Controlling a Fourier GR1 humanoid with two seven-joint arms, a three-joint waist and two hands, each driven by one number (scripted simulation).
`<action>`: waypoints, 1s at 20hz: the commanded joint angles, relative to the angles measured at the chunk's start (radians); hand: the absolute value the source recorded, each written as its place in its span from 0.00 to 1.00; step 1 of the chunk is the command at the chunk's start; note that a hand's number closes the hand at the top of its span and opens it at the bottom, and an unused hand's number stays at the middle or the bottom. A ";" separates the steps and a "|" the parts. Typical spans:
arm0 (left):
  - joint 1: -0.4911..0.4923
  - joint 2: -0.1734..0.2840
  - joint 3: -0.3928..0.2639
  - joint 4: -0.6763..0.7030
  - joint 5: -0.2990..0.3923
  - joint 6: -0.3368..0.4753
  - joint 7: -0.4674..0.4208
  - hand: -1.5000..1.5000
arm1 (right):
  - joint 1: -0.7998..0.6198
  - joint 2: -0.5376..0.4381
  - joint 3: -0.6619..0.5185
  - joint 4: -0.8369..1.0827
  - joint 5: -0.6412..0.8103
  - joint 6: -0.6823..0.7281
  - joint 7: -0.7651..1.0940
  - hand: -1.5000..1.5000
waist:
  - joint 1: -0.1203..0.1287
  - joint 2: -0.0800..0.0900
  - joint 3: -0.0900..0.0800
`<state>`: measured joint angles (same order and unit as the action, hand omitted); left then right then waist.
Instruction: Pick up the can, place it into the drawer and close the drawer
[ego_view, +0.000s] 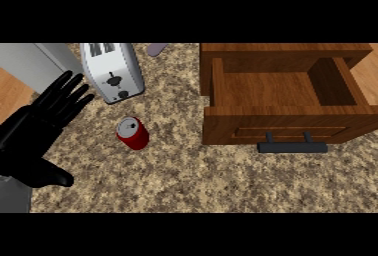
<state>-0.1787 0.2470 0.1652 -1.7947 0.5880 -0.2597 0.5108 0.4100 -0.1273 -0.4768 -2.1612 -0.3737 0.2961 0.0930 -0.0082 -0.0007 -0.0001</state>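
A red can (133, 133) with a silver top stands on the speckled counter (184, 175), left of centre. To its right a wooden drawer (284, 90) is pulled open, its inside bare, with a dark handle (292, 147) on its front panel. My left hand (37, 130) shows at the left edge, fingers straight and pointing up, thumb out to the lower right. It is a short way left of the can and not touching it. My right hand does not show.
A white toaster (112, 71) stands behind the can at the upper left. A grey appliance (33, 62) fills the far left corner. A small purple object (156, 49) lies at the back edge.
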 joint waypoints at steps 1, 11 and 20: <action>-0.048 -0.081 -0.086 0.060 -0.133 0.067 -0.050 0.00 | 0.017 0.006 -0.044 0.013 -0.047 0.050 -0.016 0.00 | -0.004 0.000 0.000; -0.012 -0.142 -0.130 0.266 -0.289 0.006 -0.260 0.00 | -0.056 0.018 -0.064 0.067 0.022 0.085 -0.020 0.00 | 0.003 0.002 0.000; -0.041 -0.085 -0.054 0.439 -0.316 -0.038 -0.386 0.00 | 0.019 0.072 -0.155 0.032 -0.048 0.174 -0.017 0.00 | 0.002 0.000 0.000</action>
<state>-0.2291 0.1458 0.0914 -1.3976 0.2912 -0.2816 0.1785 0.4225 -0.0798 -0.6053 -2.1602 -0.4280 0.4315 0.1104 -0.0080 0.0001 -0.0004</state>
